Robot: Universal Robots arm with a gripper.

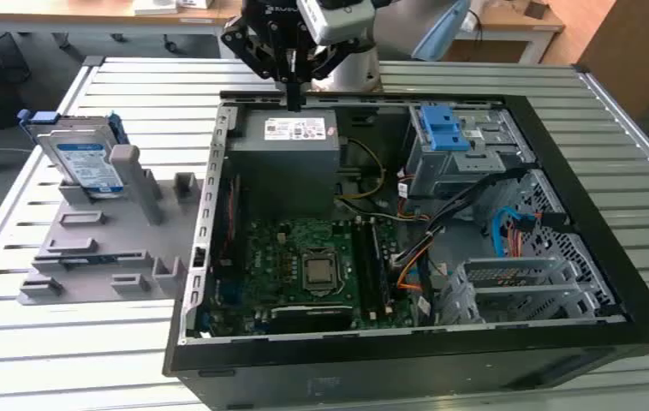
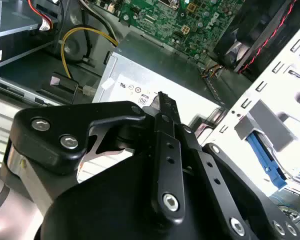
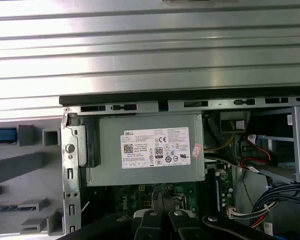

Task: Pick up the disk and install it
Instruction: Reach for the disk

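Observation:
The disk (image 1: 82, 158), silver with a white-and-blue label and a blue carrier frame, stands on edge in a grey fixture (image 1: 96, 248) at the exterior view's left, beside the open computer case (image 1: 416, 349). My gripper (image 1: 294, 103) hangs over the case's far rim, above the grey power supply (image 1: 284, 150), well to the right of the disk. Its black fingers are shut together with nothing between them. In the second wrist view the fingertips (image 2: 161, 100) point at the power supply (image 2: 135, 75). A blue edge of the disk's carrier (image 3: 2, 135) shows in the first wrist view.
Inside the case lie a green motherboard (image 1: 313, 265), a drive cage with a bright blue latch (image 1: 444, 133) and cable bundles (image 1: 461, 214). The case sits on a slatted metal table (image 1: 645, 145). The fixture carries several grey posts (image 1: 128, 171).

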